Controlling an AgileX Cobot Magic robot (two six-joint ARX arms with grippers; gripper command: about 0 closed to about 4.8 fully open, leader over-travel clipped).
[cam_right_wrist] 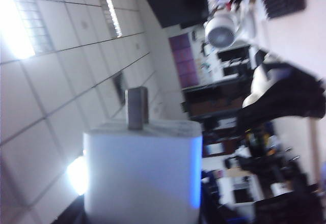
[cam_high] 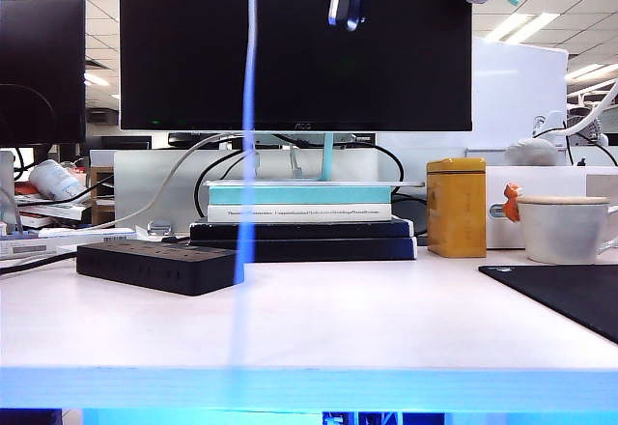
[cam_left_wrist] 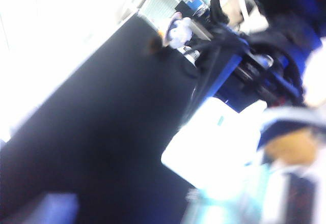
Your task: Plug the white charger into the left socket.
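Note:
The white charger (cam_right_wrist: pixel 142 173) fills the right wrist view, one metal prong (cam_right_wrist: pixel 136 108) pointing at the ceiling. My right gripper (cam_right_wrist: pixel 142 211) is shut on the charger's body, dark jaws at both sides. In the exterior view its white cable (cam_high: pixel 247 155) hangs blurred from the top edge down past the black power strip (cam_high: pixel 159 265) to the table's front edge. The left socket (cam_high: pixel 108 248) lies at the strip's left end, with nothing in it. Dark gripper fingers (cam_high: pixel 348 0) hang before the monitor; I cannot tell whose. The left wrist view is blurred and shows no jaws of my left gripper.
A black monitor (cam_high: pixel 290 48) stands behind stacked books (cam_high: pixel 301 222). To the right are a yellow tin (cam_high: pixel 456 207), a white mug (cam_high: pixel 564 228) and a black mat (cam_high: pixel 570 295). The table's front edge (cam_high: pixel 309 379) runs across the bottom.

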